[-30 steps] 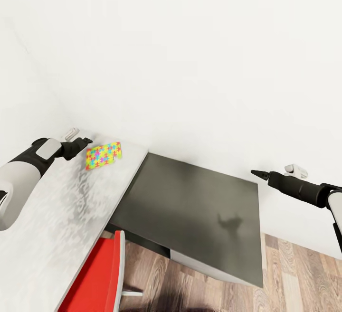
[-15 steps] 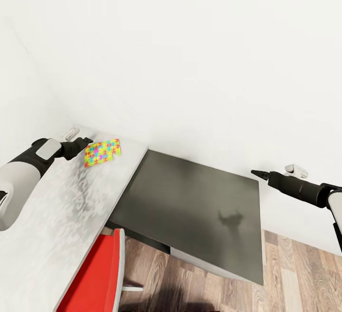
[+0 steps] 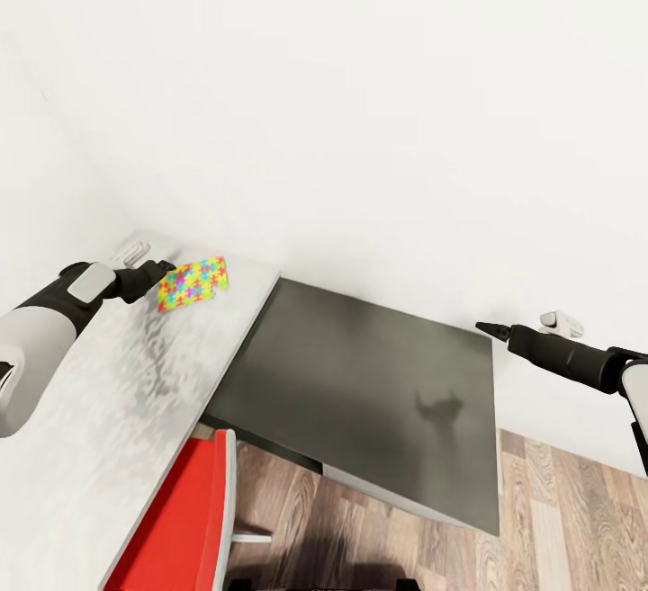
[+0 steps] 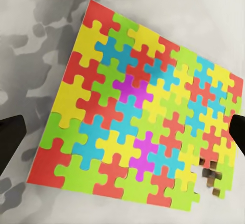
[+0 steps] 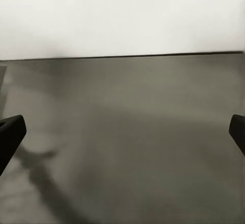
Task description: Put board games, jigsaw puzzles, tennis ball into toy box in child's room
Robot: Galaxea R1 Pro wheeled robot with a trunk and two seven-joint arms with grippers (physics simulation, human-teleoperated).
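The table [image 3: 108, 411] adjoins a lower dark cabinet [image 3: 360, 393]; one jigsaw puzzle [image 3: 193, 283] lies flat near the table's far corner. Left gripper [image 3: 167, 265], fingers spread wide, holds nothing beside the puzzle's edge. Right gripper [image 3: 482, 329] hangs above the cabinet, wide open, empty.

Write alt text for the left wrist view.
A jigsaw puzzle of red, yellow, green, blue and magenta pieces lies flat on the pale grey mottled table. The open left gripper frames it, a dark fingertip at each side.
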